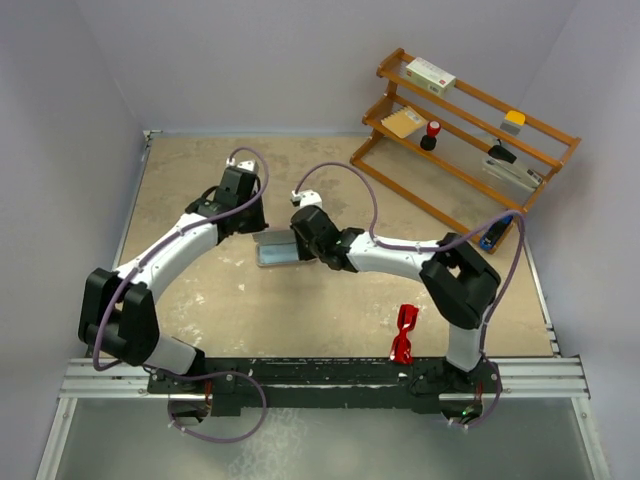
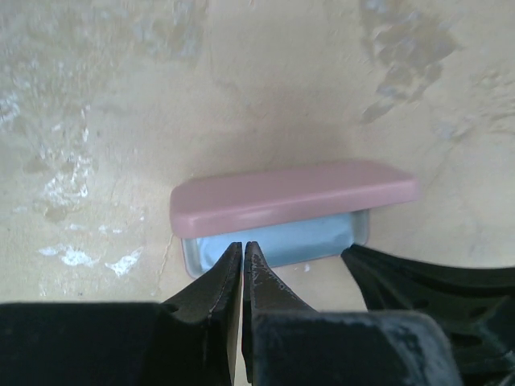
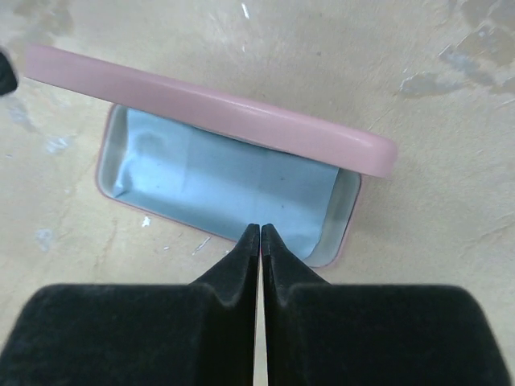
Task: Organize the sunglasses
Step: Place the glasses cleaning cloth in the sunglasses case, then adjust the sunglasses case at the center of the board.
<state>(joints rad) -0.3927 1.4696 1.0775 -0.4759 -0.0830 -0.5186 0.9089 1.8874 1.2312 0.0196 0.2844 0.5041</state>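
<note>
Sunglasses (image 1: 405,335), small, glossy red plastic, lie toward the near right edge of the beige worktop (image 1: 200,180), well apart from the open pale pink hard case (image 3: 217,108) holding a light blue cloth (image 3: 201,177). The left pincer (image 2: 243,251) and right pincer (image 3: 261,235) hover at the case, both clenched empty.

sunglasses (image 1: 404,334) | glossy red, folded | on table, near front edge

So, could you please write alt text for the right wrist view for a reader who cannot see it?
An open pale pink oblong hard case lies on the beige table, a light blue cloth spread in its tray. The black right pincer, shut and empty, points at the tray's near edge.
</note>
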